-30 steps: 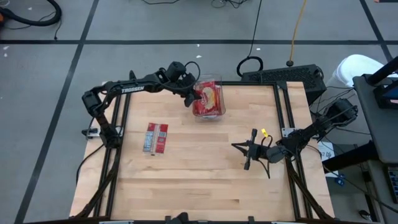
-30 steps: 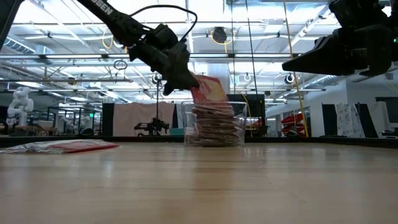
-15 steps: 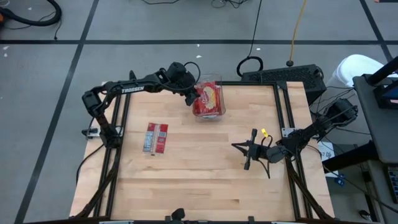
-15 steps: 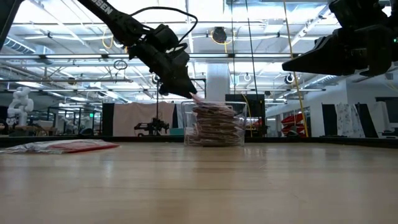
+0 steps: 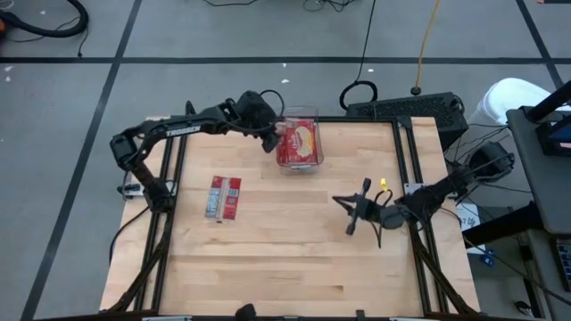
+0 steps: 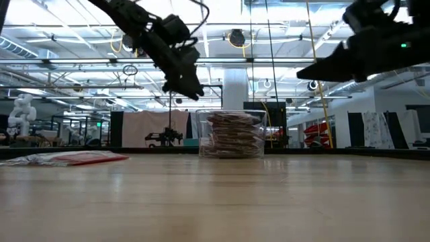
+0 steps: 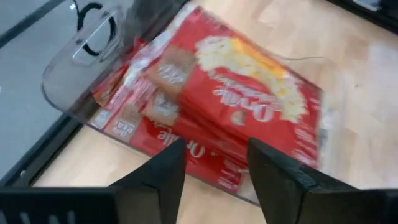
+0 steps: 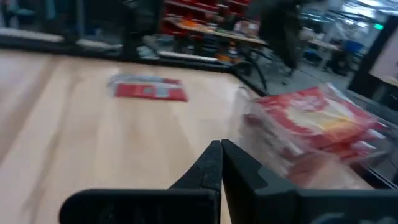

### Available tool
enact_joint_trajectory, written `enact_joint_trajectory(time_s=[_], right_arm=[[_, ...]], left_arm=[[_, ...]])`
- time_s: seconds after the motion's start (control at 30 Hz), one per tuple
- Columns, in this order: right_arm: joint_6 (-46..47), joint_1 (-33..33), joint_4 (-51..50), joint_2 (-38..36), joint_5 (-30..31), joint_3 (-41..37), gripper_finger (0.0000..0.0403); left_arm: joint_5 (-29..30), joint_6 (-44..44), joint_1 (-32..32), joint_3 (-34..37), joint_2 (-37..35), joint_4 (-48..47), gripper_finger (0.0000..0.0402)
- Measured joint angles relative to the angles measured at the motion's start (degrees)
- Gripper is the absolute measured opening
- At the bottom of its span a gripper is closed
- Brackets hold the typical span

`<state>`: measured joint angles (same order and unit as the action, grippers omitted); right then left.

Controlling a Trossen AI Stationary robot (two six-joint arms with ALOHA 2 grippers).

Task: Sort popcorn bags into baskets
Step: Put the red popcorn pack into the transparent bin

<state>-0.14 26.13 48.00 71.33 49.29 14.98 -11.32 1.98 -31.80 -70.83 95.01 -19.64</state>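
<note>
Moved slightly sideways since a second ago, my left claw [image 5: 270,135] hangs with fingers apart just beside the clear basket [image 5: 298,143] at twelve o'clock, its packet now atop the stacked popcorn bags [image 7: 236,118]. One loose packet [image 5: 223,197] lies on the tabletop [image 5: 294,250] at nine o'clock; my right claw [image 5: 350,214], fingers together, waits at three o'clock.

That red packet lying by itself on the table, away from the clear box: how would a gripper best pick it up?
My guess: from straight above, pinching across its narrow width. The loose popcorn bag lies flat on the table, its long sides running toward and away from the bin, with bare wood all around, so fingers can straddle it. Being so flat, an edge may need lifting first. The left gripper, open beside the bin, is nearer.
</note>
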Motion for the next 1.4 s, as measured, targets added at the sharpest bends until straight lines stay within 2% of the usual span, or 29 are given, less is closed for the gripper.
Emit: enact_joint_trajectory(time_s=[0.1,0.2,0.33,0.4,0.47,0.53,0.63,0.8,0.9,1.0,1.17,1.4], right_arm=[[-0.9,-4.7,1.8,0.0,-1.8,0.4,0.0000],[-4.1,-11.8,1.9,0.0,-8.2,2.4,0.0000],[-5.2,-24.0,-2.5,0.0,-24.8,7.7,0.0000],[-5.4,-30.1,-7.9,0.0,-32.2,11.9,0.0000],[-5.6,-36.5,-13.1,0.8,-40.0,16.5,0.0000],[-6.5,-42.3,-15.3,2.8,-49.5,21.1,0.0000],[-8.4,-49.9,-14.9,8.5,-61.4,27.5,0.0000],[-6.9,-56.5,-14.9,22.2,-73.4,38.7,0.0000],[-5.8,-56.6,-14.7,31.6,-74.9,45.8,0.0000],[-4.1,-56.5,-14.2,37.8,-75.3,49.3,0.0000],[1.9,-56.5,-5.7,41.2,-76.4,48.9,0.0000],[5.1,-55.5,-3.7,44.1,-75.4,48.8,0.0000]], left_arm=[[2.7,-1.1,2.6,1.1,-2.6,-0.2,0.0156],[6.2,-1.6,6.0,4.3,-5.3,1.0,0.0142],[12.0,0.2,10.3,11.8,-9.3,5.0,0.0128],[16.2,1.6,12.4,15.9,-11.3,10.1,0.0124],[20.3,3.6,14.0,21.0,-14.3,11.4,0.0123],[23.9,5.5,15.4,25.0,-15.9,15.9,0.0122],[27.3,8.8,16.7,31.5,-18.7,20.9,0.0122],[28.0,13.6,19.3,39.2,-20.1,31.6,0.0122],[28.6,15.6,21.2,41.6,-20.2,37.0,0.0122],[29.7,16.2,23.7,42.3,-20.2,39.3,0.0122],[32.7,16.1,28.5,42.3,-20.2,39.5,0.0122],[35.0,16.3,31.9,42.3,-20.2,39.4,0.0122]])
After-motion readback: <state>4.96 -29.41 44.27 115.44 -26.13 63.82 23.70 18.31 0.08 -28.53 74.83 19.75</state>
